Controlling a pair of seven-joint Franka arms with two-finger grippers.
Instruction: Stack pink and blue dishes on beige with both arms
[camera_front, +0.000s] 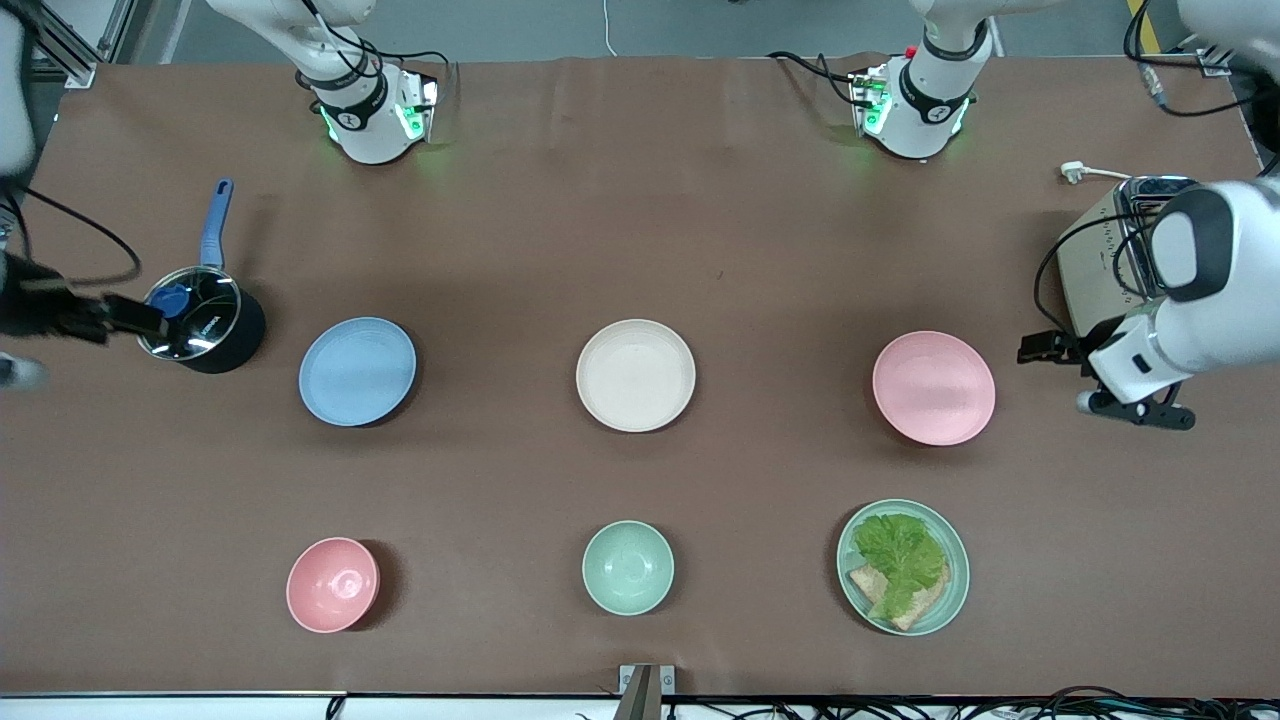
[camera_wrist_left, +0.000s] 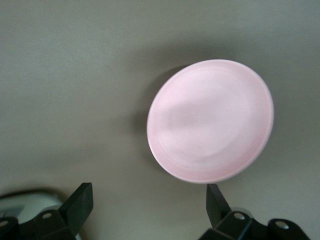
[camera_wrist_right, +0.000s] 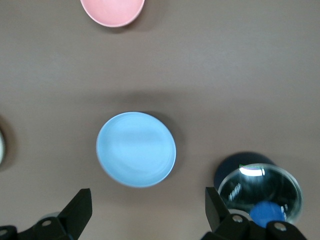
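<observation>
1. The left arm's small black two-finger gripper is held in the air over the brown table covering, at the left arm's end of the table; its fingers are spread wide and nothing is held between them.
2. The right arm's small black two-finger gripper is held over the right arm's end of the table, beside a dark saucepan with a glass lid and a blue handle; its fingers are likewise spread apart and empty.
3. Both white jointed arms are bent outward toward the table's ends, with the wrists turned so that the wrist cameras look down on the table.
4. The shallow round pale pink matte plate is seen lying flat and upright near the left gripper, toward the left arm's end of the table; faint concentric rings are shown on it.
5. The shallow round pale blue matte plate lies flat near the saucepan, toward the right arm's end.
6. The shallow round cream-beige matte plate is set between them, well apart from each. Being round, none of the three plates has a long axis.
7. Nearer the front camera are placed a small deep pink bowl, a small mint-green bowl and a mint-green plate with lettuce and bread.
8. A silver toaster stands beside the left arm.
</observation>
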